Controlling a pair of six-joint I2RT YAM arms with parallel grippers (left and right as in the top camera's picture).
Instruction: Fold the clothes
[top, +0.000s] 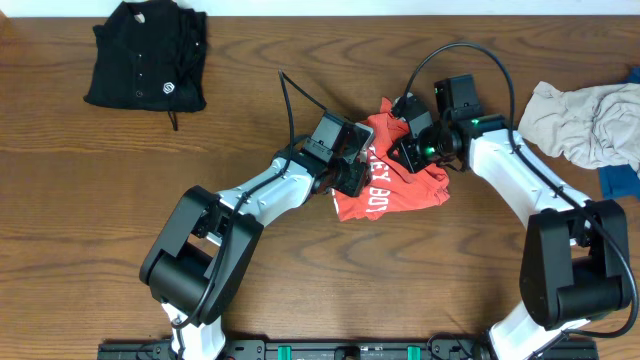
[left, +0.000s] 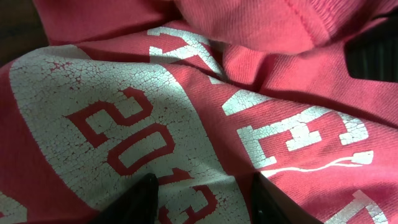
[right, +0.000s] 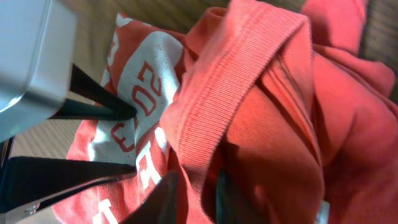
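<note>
T-shirt (top: 395, 190): red-orange with white print, bunched at the middle of the desk (top: 80, 200), between both arms.
left fingers (left: 144, 199): spread, tips down on the cracked white lettering.
right fingers (right: 163, 200): close together, pinching a ridge of T-shirt cloth near the ribbed hem.
black shirt (top: 145, 55): far left corner, well apart.
grey piece (top: 580, 120): crumpled at the right edge.
blue piece (top: 620, 182): just beside the grey piece.

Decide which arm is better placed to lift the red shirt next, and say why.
Probably right. The right gripper grips a fold of the shirt at its ribbed edge. The left gripper stands open, tips resting on the flat print, holding nothing.
</note>
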